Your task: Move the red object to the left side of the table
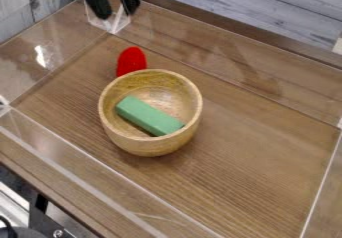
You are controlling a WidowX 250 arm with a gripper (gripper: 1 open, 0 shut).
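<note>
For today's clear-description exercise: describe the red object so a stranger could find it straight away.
On the wood-grain table stands a round wooden bowl holding a green block. Just beyond the bowl's far left rim, outside it, sits the red object. It is the only bright red thing, small and rounded, far smaller than the bowl.

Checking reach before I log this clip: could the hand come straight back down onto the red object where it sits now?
Probably yes. The hand hangs above the red object, which stands uncovered on the table; only the wooden bowl crowds its near side.
</note>
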